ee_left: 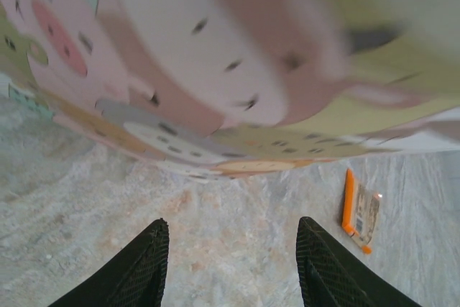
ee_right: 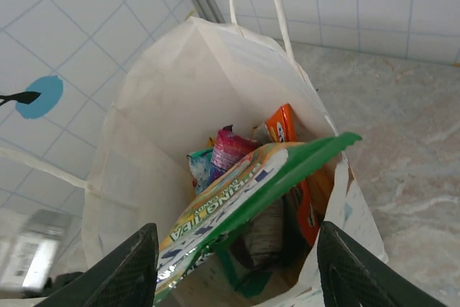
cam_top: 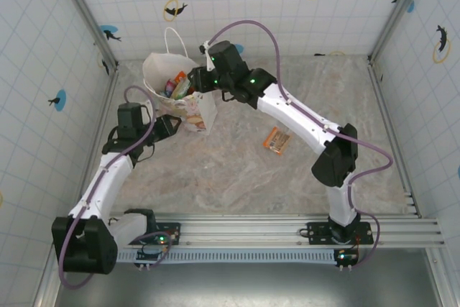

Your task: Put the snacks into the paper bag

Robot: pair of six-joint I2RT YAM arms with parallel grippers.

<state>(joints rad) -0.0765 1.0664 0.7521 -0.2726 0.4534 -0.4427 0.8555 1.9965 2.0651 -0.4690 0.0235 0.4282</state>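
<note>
The white paper bag (cam_top: 164,70) stands upright at the back left, with several snacks inside. My right gripper (cam_top: 195,81) hangs over its mouth. Seen from the right wrist, that gripper (ee_right: 237,267) is open, and a green packet (ee_right: 248,188) lies slanted across the bag's (ee_right: 154,106) opening between the fingers, free of both pads. Under it are a pink packet (ee_right: 231,146), a teal one (ee_right: 200,167) and an orange one (ee_right: 286,134). My left gripper (cam_top: 171,126) sits low by the bag's printed side (ee_left: 215,70), open (ee_left: 233,260) and holding nothing. An orange bar (cam_top: 277,139) (ee_left: 359,210) lies on the table.
Tiled walls with metal corner posts (cam_top: 83,12) close in the marbled table (cam_top: 237,177) on three sides. One of the bag's loop handles (ee_right: 277,5) rises at its far rim. A rail (cam_top: 287,229) with both arm bases runs along the near edge.
</note>
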